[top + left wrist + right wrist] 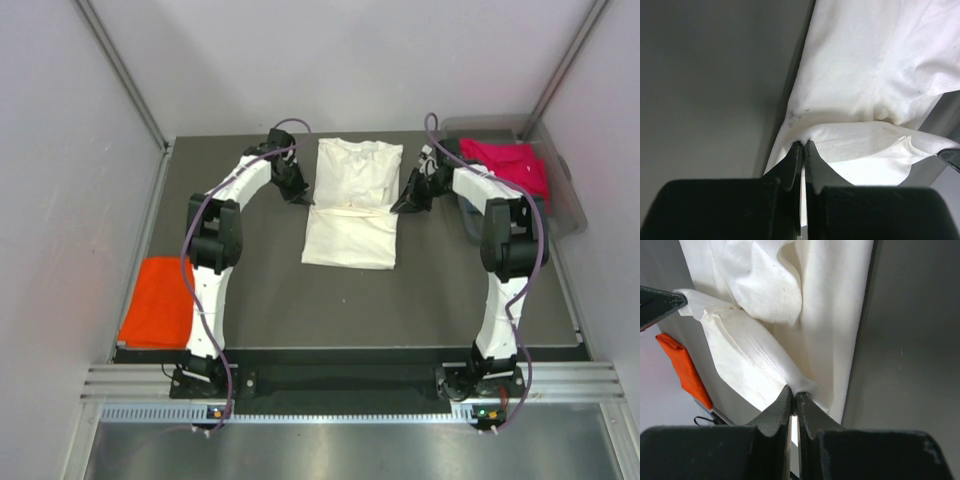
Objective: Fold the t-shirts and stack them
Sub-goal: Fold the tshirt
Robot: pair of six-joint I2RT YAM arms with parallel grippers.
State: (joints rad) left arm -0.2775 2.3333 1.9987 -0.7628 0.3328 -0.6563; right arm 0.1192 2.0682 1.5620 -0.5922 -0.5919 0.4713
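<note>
Left tool [803, 145] pinches cream shirt [865, 75] on grey table [705, 90].

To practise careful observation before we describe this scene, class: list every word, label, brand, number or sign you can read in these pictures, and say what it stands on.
There is no text to read in any view.
The cream-white t-shirt, the orange t-shirt and the magenta-pink t-shirt are plain, with no print or tag showing.
The arm bases show no legible marking.
</note>
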